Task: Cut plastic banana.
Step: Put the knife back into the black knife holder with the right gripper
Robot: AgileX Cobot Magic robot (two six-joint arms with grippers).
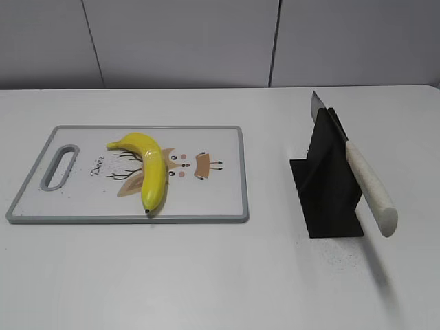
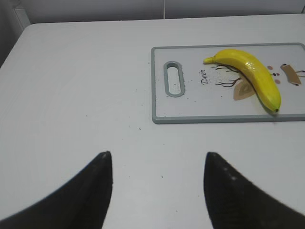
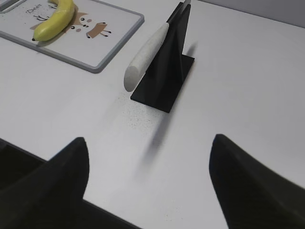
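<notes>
The plastic banana [image 1: 150,166] is glossy yellow and lies whole on a white cutting board [image 1: 220,199] with a grey rim and a deer print. It also shows in the left wrist view [image 2: 252,76] and the right wrist view [image 3: 55,21]. A knife with a speckled white handle [image 1: 370,187] rests slanted in a black stand [image 1: 330,185], blade up and away; it also shows in the right wrist view [image 3: 145,55]. My left gripper [image 2: 157,157] is open and empty, short of the board. My right gripper [image 3: 148,143] is open and empty, short of the knife stand. Neither gripper shows in the exterior view.
The white table [image 1: 220,275] carries only the board at the left and the stand at the right. A grey panelled wall [image 1: 206,41] stands behind. The board has a handle slot [image 1: 60,166] at its left end. The table's near edge shows in the right wrist view [image 3: 28,155].
</notes>
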